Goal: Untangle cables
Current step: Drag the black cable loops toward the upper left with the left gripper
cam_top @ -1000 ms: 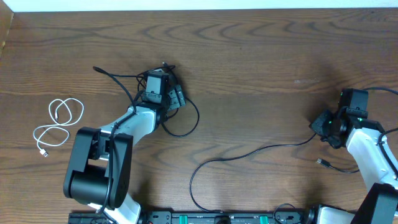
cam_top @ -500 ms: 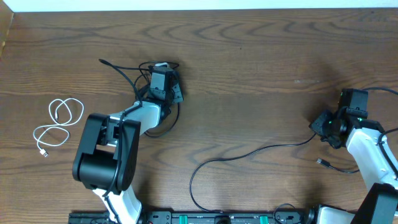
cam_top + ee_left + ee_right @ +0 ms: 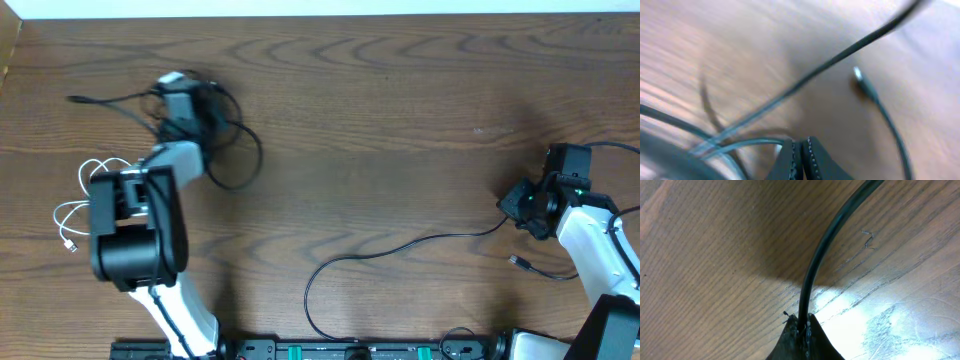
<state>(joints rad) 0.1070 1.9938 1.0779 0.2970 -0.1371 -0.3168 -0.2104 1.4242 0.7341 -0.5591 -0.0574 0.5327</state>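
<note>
**Grippers, two.**
- Left gripper [image 3: 801, 152]: pads pressed together. A strand of the looped black cable [image 3: 259, 155] runs in to the tips. The wrist view is blurred, but we read the strand as pinched there. The gripper sits in the upper left of the overhead frame.
- Right gripper [image 3: 803, 327]: closed tight on the long black cable [image 3: 813, 265], which rises out of the tips. It sits at the right edge of the overhead frame, at mid-height.

**Cables, three: two black, one white.**
- Looped black cable: gathered around the left gripper. We count one open loop lying to its lower right; the wire bowing out toward the left edge is the left arm's own. One plug [image 3: 863, 82] lies on the wood in the wrist view.
- Long black cable: runs from the right gripper leftward across the lower middle, bends, and drops to the bottom edge.
- White cable [image 3: 57, 215]: coiled at the left edge, apart from both black cables, with the left arm covering part of it. We see two coils and one plug end at the lower left.

**Other items.**
- Small black plug [image 3: 518, 261]: one, just below the right gripper, on a thin cord. We cannot tell which cable it belongs to.
- Table [image 3: 400, 100]: one, dark wood grain.
</note>
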